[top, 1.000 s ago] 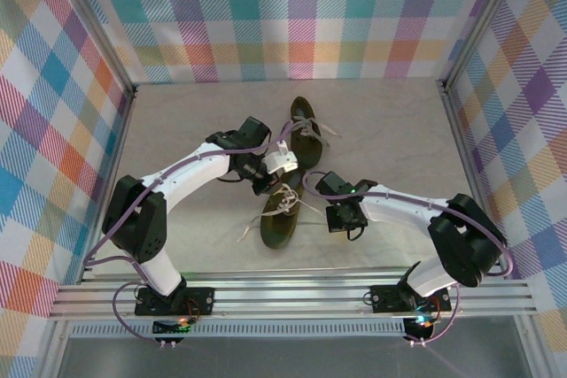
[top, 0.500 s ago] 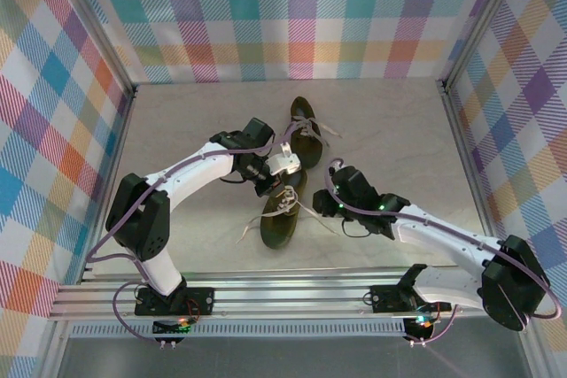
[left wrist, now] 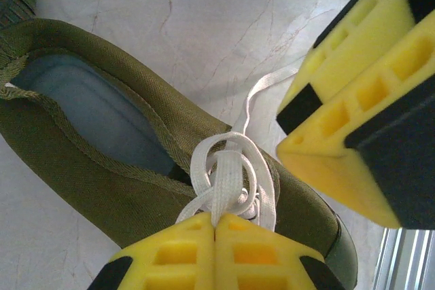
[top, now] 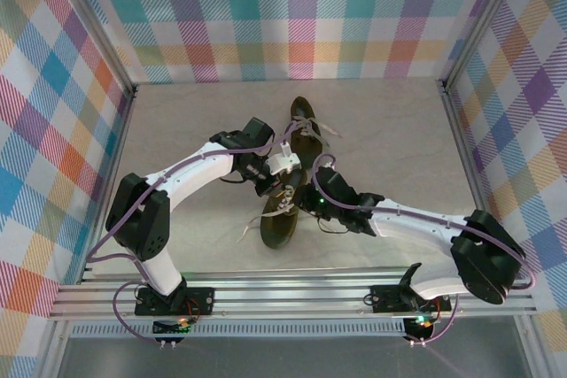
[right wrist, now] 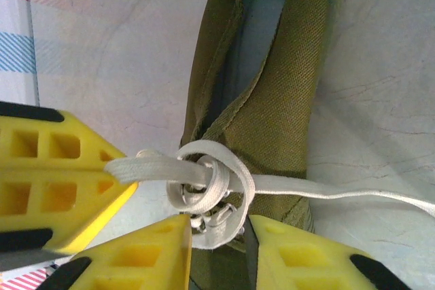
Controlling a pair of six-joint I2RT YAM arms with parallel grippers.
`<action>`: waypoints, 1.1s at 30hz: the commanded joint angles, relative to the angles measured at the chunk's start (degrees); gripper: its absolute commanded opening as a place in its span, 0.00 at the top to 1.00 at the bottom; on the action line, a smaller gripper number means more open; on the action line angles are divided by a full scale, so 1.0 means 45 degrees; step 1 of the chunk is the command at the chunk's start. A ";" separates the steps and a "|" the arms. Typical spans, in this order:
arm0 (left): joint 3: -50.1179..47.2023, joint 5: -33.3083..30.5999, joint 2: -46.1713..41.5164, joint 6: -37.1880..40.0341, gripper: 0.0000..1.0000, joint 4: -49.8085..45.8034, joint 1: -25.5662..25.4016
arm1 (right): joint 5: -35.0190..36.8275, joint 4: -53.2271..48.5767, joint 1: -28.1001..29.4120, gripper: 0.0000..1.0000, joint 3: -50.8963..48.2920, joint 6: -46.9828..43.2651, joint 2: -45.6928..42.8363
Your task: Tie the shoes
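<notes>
Two dark olive shoes lie mid-table in the top view, the near shoe (top: 277,223) toe toward me and the far shoe (top: 304,123) behind it. My left gripper (left wrist: 216,225) is shut on a cream lace strand rising from the loose knot (left wrist: 231,171) on the near shoe (left wrist: 102,161). My right gripper (right wrist: 219,236) stands open, its fingers (right wrist: 136,256) on either side of the knot's lower loop (right wrist: 214,191). In the top view both grippers meet over that shoe, the left (top: 283,181) from the far left and the right (top: 302,198) from the right.
A loose lace end (right wrist: 367,195) trails right across the marble tabletop (top: 390,130). Another lace end (top: 248,234) lies left of the near shoe. Checkered walls (top: 53,112) close in three sides. An aluminium rail (top: 292,294) runs along the near edge.
My right arm swung in from the right to the near shoe's knot and its jaws parted. The left gripper kept its grip on the lace and barely moved.
</notes>
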 commanded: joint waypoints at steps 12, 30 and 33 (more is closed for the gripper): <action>0.0252 0.0258 -0.0016 -0.0029 1.00 -0.0066 0.0115 | -0.0185 0.0712 -0.0004 0.70 0.0905 0.0813 0.0964; 0.0182 0.0240 -0.0038 -0.0029 1.00 -0.0052 0.0115 | -0.0322 0.0318 -0.0258 0.71 0.1279 0.1149 0.1703; 0.0226 0.0220 -0.0011 -0.0029 1.00 -0.0094 0.0114 | -0.0375 0.0297 -0.0328 0.74 0.1324 0.1224 0.1825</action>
